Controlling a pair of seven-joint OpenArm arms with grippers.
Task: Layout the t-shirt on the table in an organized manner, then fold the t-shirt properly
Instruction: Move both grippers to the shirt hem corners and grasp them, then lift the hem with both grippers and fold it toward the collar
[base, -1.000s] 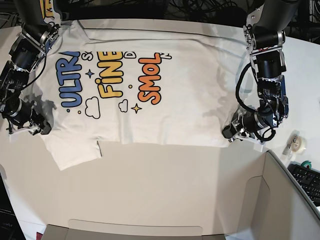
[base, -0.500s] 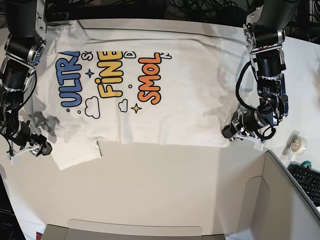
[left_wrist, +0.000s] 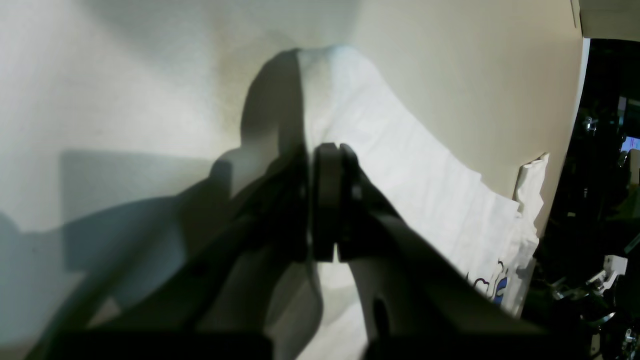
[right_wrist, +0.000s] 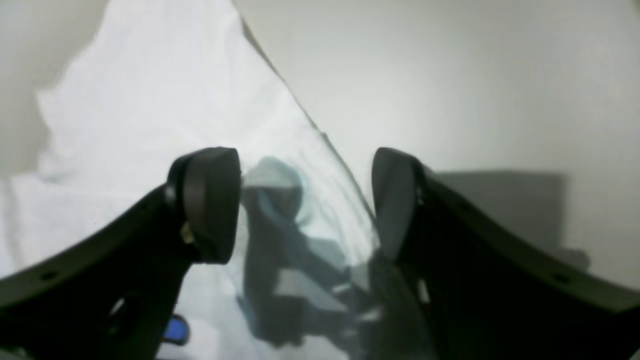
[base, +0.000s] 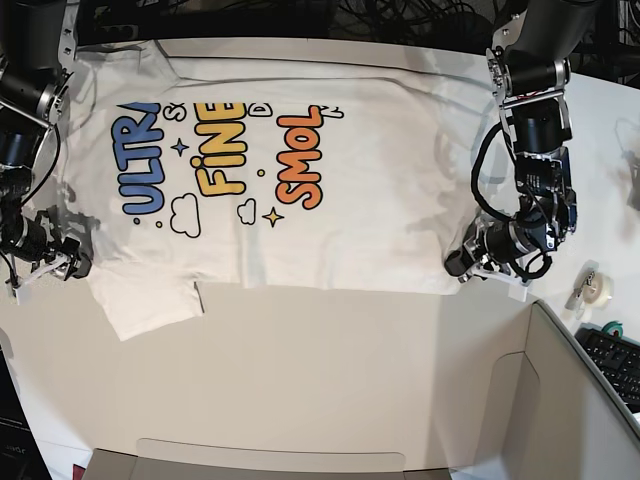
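The white short-sleeved cotton t-shirt (base: 300, 190) printed with blue, yellow and orange cartoon lettering lies print-up and spread sideways across the large smooth off-white desk (base: 330, 380), its collar end toward the left arm and its hem toward the right arm. That broad, flat spread suits the layout step, though the sleeve nearest the desk's front edge looks slightly skewed.

At the shirt's shoulder corner, the left pincer (left_wrist: 327, 200) has its jaws pressed together, clamped on a ridge of white cloth; pinning that corner probably keeps the shoulder taut and anchored.

At the shirt's hem end, the right pincer (right_wrist: 305, 200) hangs with jaws wide apart over the cloth edge, gripping nothing, seemingly placed to take a fresh hold.
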